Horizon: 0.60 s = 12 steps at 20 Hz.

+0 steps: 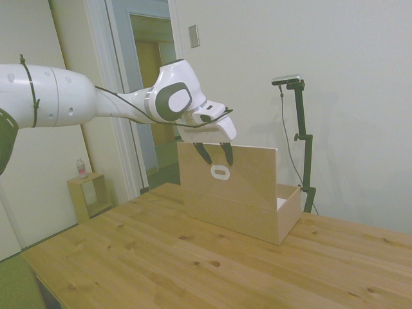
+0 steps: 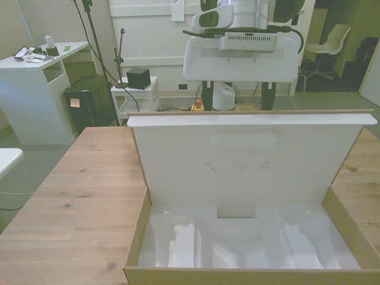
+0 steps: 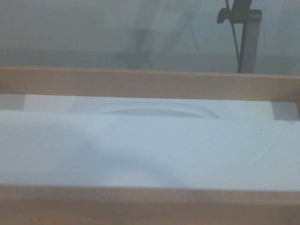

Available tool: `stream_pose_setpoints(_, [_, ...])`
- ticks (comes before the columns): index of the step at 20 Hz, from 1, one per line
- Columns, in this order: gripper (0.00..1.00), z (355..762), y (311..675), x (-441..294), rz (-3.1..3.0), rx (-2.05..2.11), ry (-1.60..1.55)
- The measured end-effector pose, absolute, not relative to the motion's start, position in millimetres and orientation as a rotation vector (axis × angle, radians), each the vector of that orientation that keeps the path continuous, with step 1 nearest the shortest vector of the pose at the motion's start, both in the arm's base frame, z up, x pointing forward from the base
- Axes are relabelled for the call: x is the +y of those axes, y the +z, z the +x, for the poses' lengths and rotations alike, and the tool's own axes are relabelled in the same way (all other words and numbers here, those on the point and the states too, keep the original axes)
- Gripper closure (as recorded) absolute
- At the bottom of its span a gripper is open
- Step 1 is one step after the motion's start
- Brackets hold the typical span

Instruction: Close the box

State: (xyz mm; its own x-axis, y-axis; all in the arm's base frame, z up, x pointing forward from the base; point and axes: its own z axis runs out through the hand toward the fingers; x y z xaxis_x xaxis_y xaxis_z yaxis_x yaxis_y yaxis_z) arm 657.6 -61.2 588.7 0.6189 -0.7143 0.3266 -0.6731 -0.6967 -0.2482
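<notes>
The jaws [image 1: 215, 153] stand spread apart, their two dark fingers [image 1: 203, 153] pointing down against the brown outer face of the upright lid [image 1: 244, 168], empty, with nothing pinched between them. Just below the jaws sits the oval logo, a white ring printed on the flap. The lid stands near vertical, hinged along the long side of the box [image 1: 241, 215], and its white inner face [image 2: 249, 163] turns away from the jaws toward the open cavity. Beyond the lid, on the far side from the jaws, the box interior [image 2: 249, 240] lies open with a white moulded liner. The box rests on the wooden counter [image 1: 161, 257], below the jaws, its long body running crosswise beneath the white wrist [image 1: 174, 100]
</notes>
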Motion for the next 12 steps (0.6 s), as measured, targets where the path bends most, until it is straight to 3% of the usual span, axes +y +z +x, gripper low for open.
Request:
stream_pose_setpoints(5, [0.00, 652.7, 569.6, -28.5, -2.776, 1.119, -0.552])
stream_pose_setpoints(12, [0.00, 579.5, 520.2, 21.6, -2.768, 1.212, -0.338])
